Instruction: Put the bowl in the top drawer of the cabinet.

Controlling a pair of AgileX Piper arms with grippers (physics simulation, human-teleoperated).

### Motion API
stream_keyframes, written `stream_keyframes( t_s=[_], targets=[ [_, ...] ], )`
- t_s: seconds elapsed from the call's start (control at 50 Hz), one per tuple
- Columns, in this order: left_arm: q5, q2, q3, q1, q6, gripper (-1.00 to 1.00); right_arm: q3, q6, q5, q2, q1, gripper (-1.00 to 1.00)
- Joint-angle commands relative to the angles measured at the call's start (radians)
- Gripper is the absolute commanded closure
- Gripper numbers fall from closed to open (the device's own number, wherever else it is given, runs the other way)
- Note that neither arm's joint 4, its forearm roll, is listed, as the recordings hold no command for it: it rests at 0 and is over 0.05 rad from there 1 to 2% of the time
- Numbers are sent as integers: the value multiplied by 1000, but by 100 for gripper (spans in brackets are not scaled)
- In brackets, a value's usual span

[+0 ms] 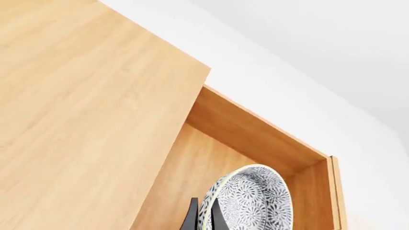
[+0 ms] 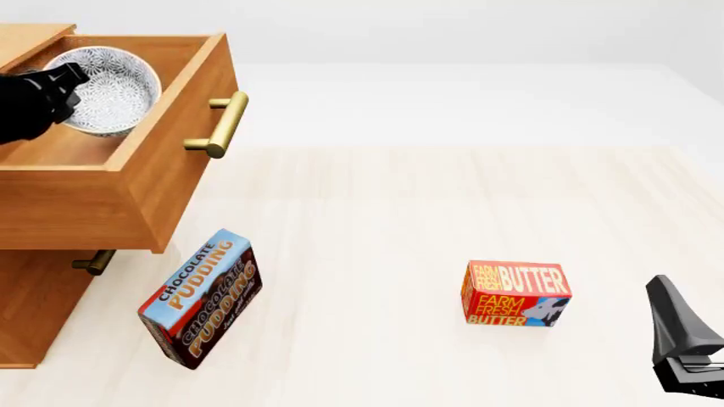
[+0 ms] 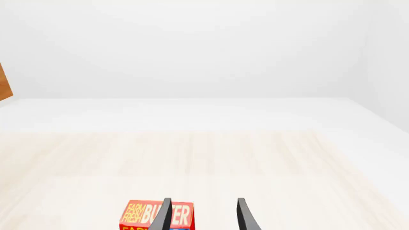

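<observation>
The white bowl (image 2: 111, 89) with the grey-blue dotted pattern hangs tilted inside the pulled-out top drawer (image 2: 181, 174) of the wooden cabinet (image 2: 34, 309). My left gripper (image 2: 68, 80) reaches in from the left and is shut on the bowl's near rim. In the left wrist view the two black fingers (image 1: 218, 218) pinch the rim of the bowl (image 1: 255, 199) over the drawer (image 1: 255, 129) floor. My right gripper (image 2: 676, 326) sits low at the table's near right, open and empty; in its wrist view the right gripper (image 3: 204, 215) has its fingers wide apart.
A brass bar handle (image 2: 220, 123) sticks out from the drawer front. A chocolate pudding box (image 2: 202, 297) stands tilted in front of the cabinet. A red butter box (image 2: 515, 294) lies left of my right gripper, the butter box (image 3: 145, 216) just beyond its fingers.
</observation>
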Motion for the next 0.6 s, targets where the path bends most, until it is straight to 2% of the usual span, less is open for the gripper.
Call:
stream_keyframes(
  t_s=[0.02, 0.26, 0.28, 0.6],
  targets=[
    [1, -10, -5, 7, 0, 100, 1, -1, 0, -2, 1, -100],
    [-1, -2, -5, 17, 4, 100, 1, -1, 0, -2, 1, -100],
    [-1, -2, -4, 18, 4, -100, 1, -1, 0, -2, 1, -100],
    [-3, 0, -1, 19, 6, -100, 1, -1, 0, -2, 1, -100]
  ],
)
